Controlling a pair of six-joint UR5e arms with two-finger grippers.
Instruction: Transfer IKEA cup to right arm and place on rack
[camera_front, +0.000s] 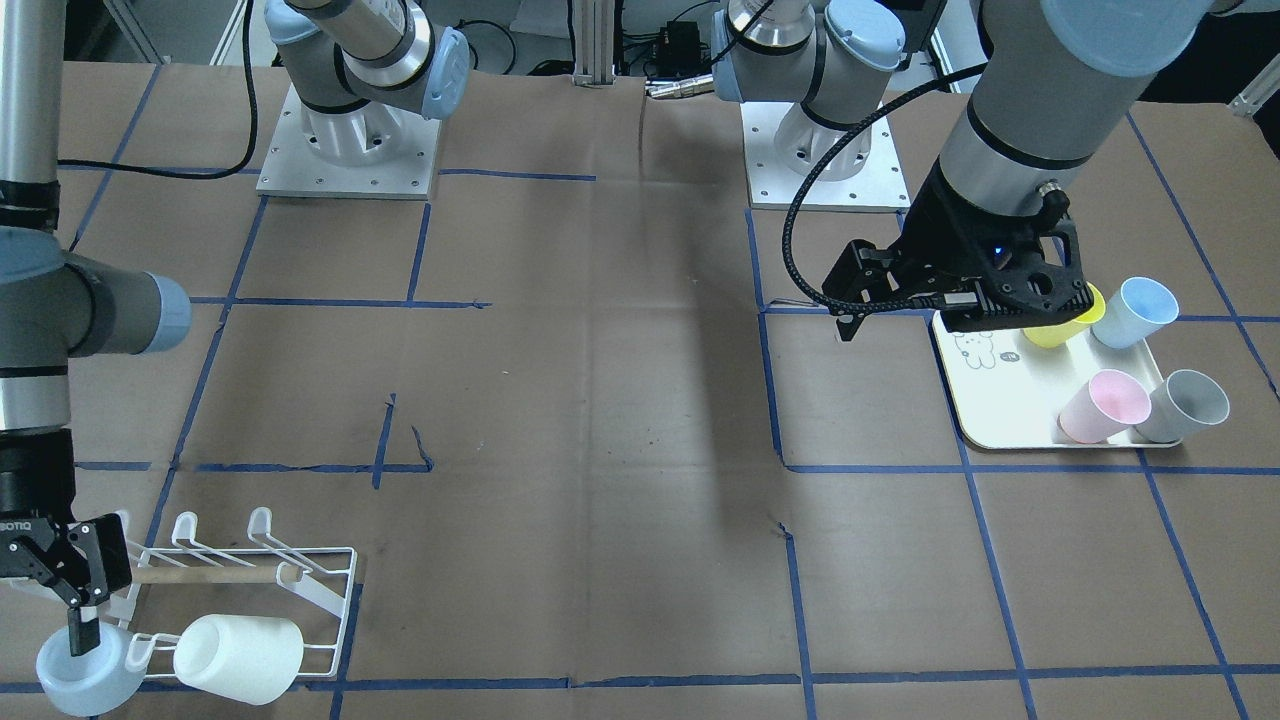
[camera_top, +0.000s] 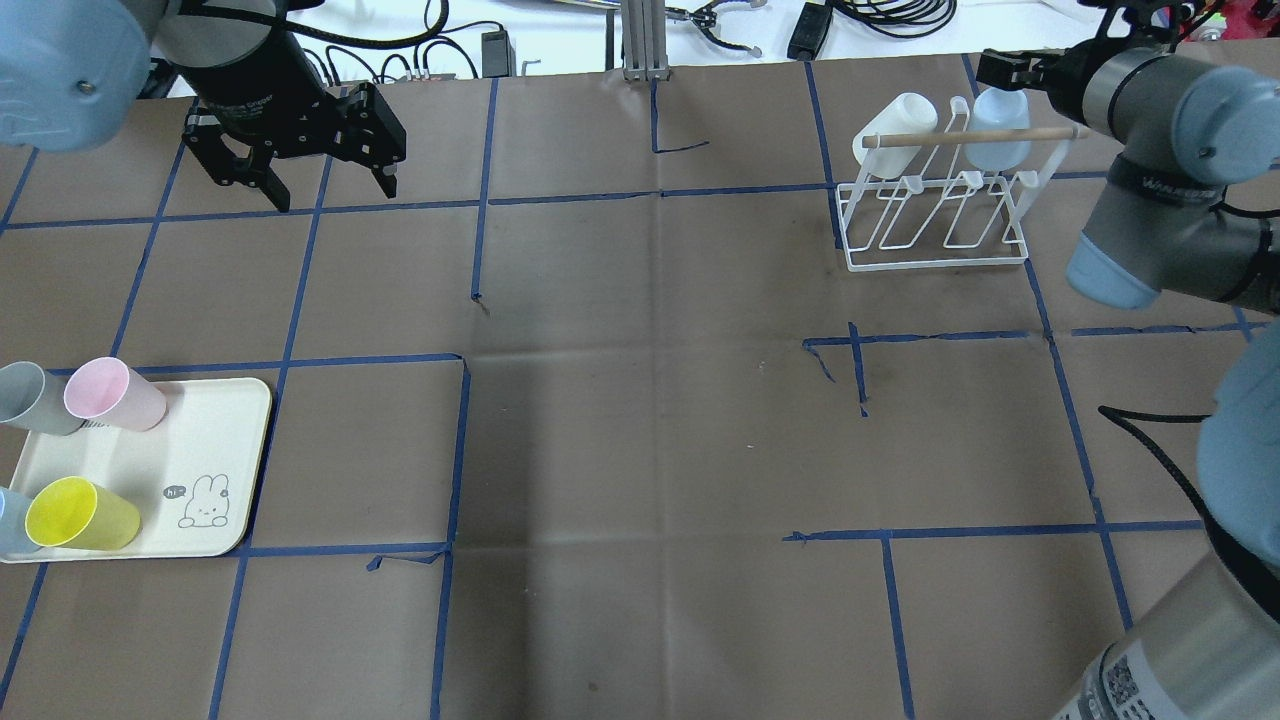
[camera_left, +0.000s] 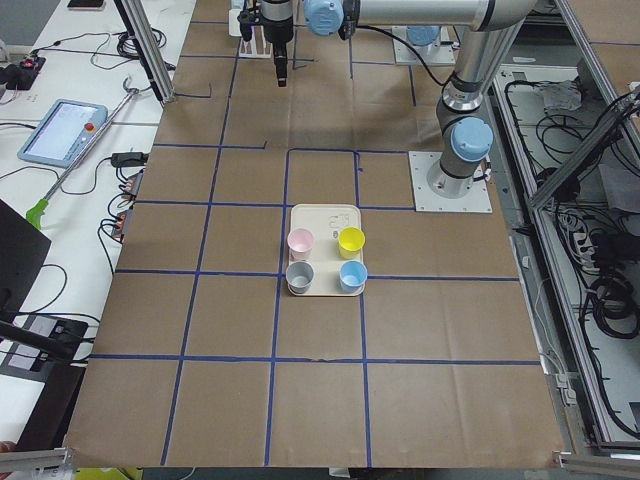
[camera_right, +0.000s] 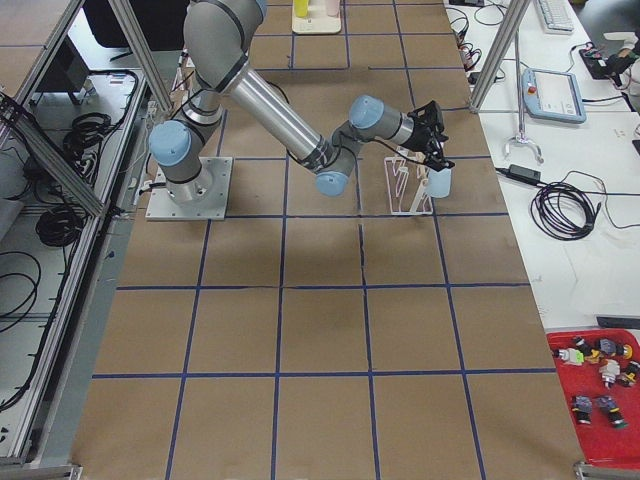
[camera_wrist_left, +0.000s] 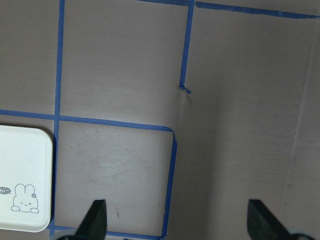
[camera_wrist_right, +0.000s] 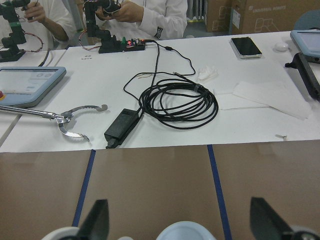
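A light-blue IKEA cup rests at the right end of the white wire rack, next to a white cup. My right gripper is just beyond it with its jaws wide apart. In the right wrist view the fingers stand far apart, with the cup's end low between them. In the front view one fingertip overlaps the cup; I cannot tell if it touches. My left gripper is open and empty, above bare table on the far left.
A cream tray with a bunny drawing sits at the near left. It holds a yellow and a pink cup, with a grey and another blue cup at its outer edge. Operators and cables are beyond the table.
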